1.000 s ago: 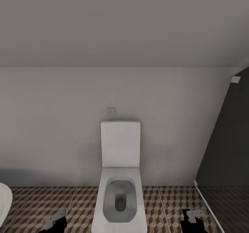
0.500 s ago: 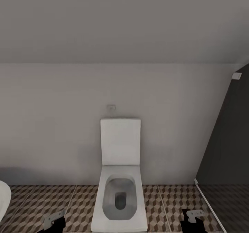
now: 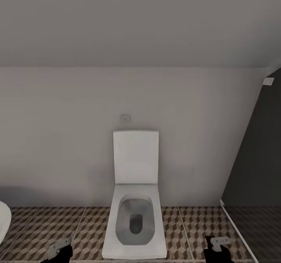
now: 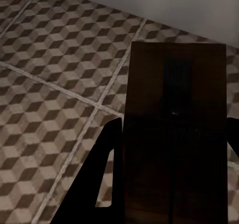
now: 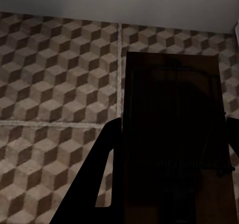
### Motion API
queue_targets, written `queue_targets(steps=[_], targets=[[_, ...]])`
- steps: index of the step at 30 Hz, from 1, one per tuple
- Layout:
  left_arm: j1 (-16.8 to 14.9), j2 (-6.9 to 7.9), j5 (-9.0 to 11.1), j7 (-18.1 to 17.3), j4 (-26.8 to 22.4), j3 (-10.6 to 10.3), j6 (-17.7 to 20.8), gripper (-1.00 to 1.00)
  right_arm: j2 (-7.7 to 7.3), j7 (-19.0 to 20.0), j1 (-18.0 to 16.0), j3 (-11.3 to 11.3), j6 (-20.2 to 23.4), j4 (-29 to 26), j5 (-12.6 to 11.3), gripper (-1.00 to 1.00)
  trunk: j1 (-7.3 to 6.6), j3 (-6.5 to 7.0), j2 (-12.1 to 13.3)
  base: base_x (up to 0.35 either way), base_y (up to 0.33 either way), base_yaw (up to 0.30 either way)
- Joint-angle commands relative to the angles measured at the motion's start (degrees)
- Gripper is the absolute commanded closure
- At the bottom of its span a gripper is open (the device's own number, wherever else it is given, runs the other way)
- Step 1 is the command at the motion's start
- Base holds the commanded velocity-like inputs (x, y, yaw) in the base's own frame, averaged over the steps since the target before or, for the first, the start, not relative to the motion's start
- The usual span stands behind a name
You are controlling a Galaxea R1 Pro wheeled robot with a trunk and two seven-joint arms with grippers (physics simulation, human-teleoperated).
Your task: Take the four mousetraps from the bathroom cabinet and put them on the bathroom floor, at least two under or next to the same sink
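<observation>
Each gripper, the left gripper (image 4: pixel 169 184) and the right gripper (image 5: pixel 172 184), squeezes one mousetrap (image 4: pixel 175 134) (image 5: pixel 174 139) above the bathroom floor (image 3: pixel 47 224), carrying it near the toilet (image 3: pixel 135 200) to set down.

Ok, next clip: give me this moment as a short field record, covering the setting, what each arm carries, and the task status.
setting: bathroom, toilet against the wall, seen from the head view
floor: bathroom floor, cube-pattern tiles
left gripper: fingers closed on a mousetrap
right gripper: fingers closed on a second mousetrap
left edge: curved white fixture, partly cut off
right side: dark panel
task status: both traps held above the tiles, not yet set down
</observation>
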Motion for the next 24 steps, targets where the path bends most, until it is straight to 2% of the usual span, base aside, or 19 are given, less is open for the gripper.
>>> queue_targets(steps=[1, 11, 24], targets=[[-0.03, -0.02, 0.50, 0.25, 0.03, -0.13, -0.19, 1.00, -0.02, 0.44, -0.04, 0.29, -0.21, 0.05, -0.70, 1.00, 0.22, -0.24, -0.44, 0.000, 0.000, 0.000], [-0.03, -0.28, 0.49, 0.25, 0.05, -0.13, -0.15, 1.00, -0.02, 0.42, -0.04, 0.29, -0.21, 0.05, -0.70, 1.00, 2.42, -2.04, -4.45, 0.132, 0.060, 0.000], [-0.03, -0.51, 0.49, 0.25, 0.04, -0.13, -0.19, 1.00, -0.02, 0.34, -0.04, 0.26, -0.28, 0.05, -0.78, 1.00, 5.27, -4.37, -9.67, 0.012, 0.004, 0.000]])
